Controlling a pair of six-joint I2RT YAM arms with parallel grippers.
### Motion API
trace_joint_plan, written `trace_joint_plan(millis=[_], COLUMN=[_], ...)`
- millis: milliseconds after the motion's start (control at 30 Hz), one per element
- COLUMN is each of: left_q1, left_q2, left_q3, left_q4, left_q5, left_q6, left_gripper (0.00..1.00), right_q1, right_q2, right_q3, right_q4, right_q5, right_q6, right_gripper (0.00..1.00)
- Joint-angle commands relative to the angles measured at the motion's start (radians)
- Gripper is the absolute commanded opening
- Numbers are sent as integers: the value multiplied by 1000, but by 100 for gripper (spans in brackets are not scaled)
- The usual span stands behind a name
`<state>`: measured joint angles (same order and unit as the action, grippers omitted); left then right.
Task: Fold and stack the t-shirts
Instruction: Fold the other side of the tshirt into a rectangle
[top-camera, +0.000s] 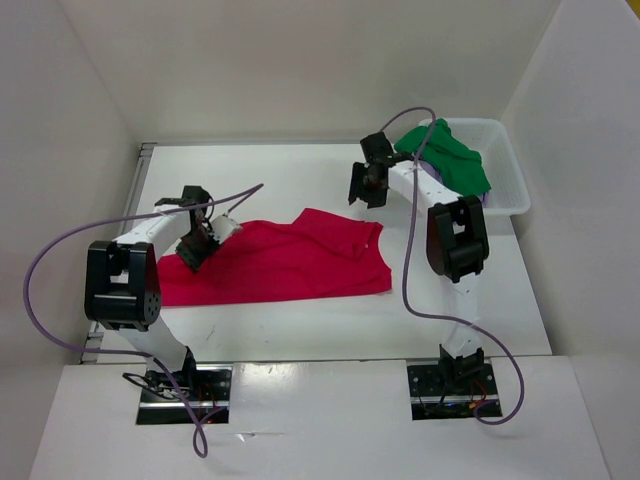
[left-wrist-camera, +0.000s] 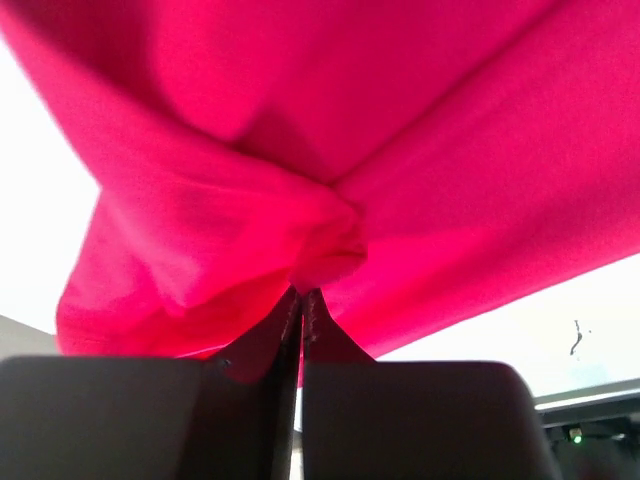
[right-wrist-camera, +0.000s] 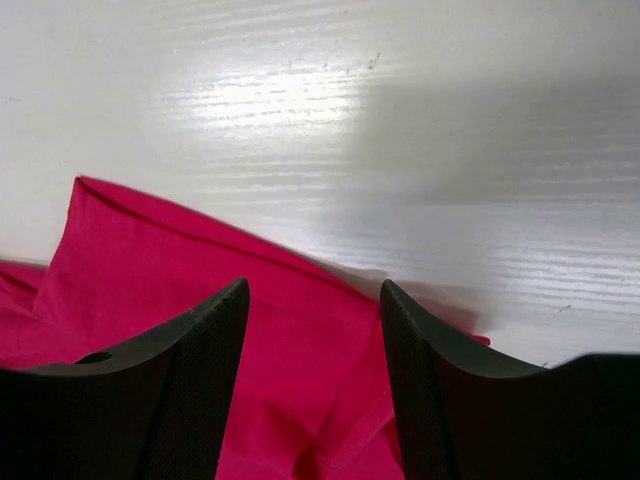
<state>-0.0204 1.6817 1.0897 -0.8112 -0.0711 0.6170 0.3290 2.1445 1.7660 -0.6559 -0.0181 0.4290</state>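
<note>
Red t-shirt (top-camera: 300, 265) lying spread across the middle of a white table (top-camera: 270, 170), rumpled along its far edge. The left gripper (left-wrist-camera: 300, 300) sits at the shirt's left end, jaws clenched tight on a bunched fold of the red cloth. The right gripper (right-wrist-camera: 313, 290) hangs above the shirt's far right corner, jaws parted with nothing between them; the red cloth lies below its fingertips. A green t-shirt (top-camera: 450, 160) is heaped in a white basket (top-camera: 512, 190) at the table's far right.
</note>
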Motion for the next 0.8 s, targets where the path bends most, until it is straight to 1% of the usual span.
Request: trace_joint_plan(millis=[0, 167, 300, 333, 500, 600, 667, 733, 767], left_q1=[4, 4, 4, 4, 4, 4, 4, 4, 4], left_q2=[-8, -8, -8, -8, -8, -8, -8, -8, -8], left_q3=[45, 55, 64, 64, 64, 64, 64, 55, 55], left_q4=[-22, -22, -22, -22, -22, -22, -22, -22, -22], left_q5=[37, 27, 7, 7, -13, -13, -13, -13, -13], left_q6=[-51, -82, -91, -91, -91, -100, -100, -100, -100], left_gripper=[0, 0, 0, 0, 0, 0, 0, 0, 0], right_q1=[-2, -2, -2, -2, -2, -2, -2, -2, -2], right_q2=[29, 6, 40, 40, 40, 63, 63, 63, 52], right_q3=[53, 6, -3, -3, -36, -46, -56, -68, -68], right_q4=[-57, -47, -56, -65, -65, -65, -65, -65, -54], right_q5=[32, 32, 20, 11, 10, -26, -39, -39, -48], right_q6=[-10, 1, 1, 1, 1, -9, -9, -9, -9], right_gripper=[60, 60, 59, 57, 57, 56, 50, 49, 46])
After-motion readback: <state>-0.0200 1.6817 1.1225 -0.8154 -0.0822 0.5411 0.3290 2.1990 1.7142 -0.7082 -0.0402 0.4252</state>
